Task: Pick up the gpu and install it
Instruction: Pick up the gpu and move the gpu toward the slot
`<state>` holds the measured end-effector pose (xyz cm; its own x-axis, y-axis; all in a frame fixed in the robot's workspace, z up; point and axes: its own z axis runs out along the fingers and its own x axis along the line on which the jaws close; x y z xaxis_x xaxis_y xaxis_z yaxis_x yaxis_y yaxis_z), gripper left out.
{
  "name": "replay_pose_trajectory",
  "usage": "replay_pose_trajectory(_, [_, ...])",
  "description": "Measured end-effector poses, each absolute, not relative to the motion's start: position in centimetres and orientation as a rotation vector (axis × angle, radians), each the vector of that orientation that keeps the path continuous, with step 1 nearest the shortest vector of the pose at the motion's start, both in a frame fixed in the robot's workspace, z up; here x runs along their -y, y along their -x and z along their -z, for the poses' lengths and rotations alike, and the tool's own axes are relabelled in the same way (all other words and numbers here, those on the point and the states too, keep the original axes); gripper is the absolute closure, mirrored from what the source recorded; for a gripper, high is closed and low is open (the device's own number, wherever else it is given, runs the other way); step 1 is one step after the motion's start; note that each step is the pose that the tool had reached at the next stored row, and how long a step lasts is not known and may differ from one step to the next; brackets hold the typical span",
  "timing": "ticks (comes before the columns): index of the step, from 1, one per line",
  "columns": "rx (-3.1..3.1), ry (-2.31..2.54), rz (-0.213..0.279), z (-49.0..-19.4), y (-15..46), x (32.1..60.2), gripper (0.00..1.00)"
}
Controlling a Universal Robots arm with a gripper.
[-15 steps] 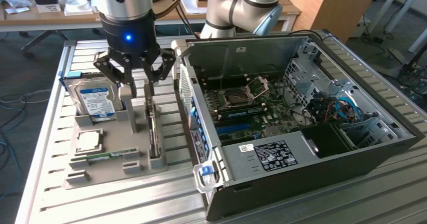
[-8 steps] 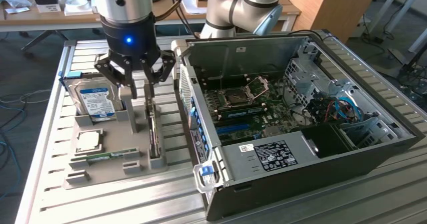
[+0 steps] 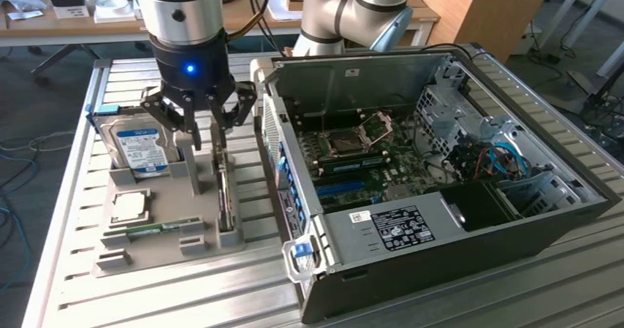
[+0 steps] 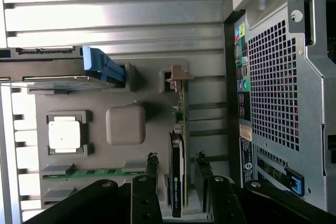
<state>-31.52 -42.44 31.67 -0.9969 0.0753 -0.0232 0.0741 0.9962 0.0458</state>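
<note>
Above the grey holder tray (image 3: 166,253) on the slatted surface (image 3: 146,299), the pincer (image 3: 204,134) hangs wide, fingers (image 4: 152,169) straddling the edge-standing gpu (image 4: 177,182).

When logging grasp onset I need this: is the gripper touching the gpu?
Apart. The wrist view shows the open gripper straddling the gpu, with gaps on both sides.

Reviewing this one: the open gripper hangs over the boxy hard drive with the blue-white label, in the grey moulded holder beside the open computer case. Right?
Wrong thing. In the wrist view the open gripper straddles the flat green graphics card with the black cooler, not the boxy hard drive with the blue-white label. Both stand in the grey moulded holder beside the open computer case.
</note>
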Motion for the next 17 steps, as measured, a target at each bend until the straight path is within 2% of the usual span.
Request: replay_pose_trajectory(17, [-3.114, -0.117, -0.07, -31.05, 31.52, 42.44, 0.58])
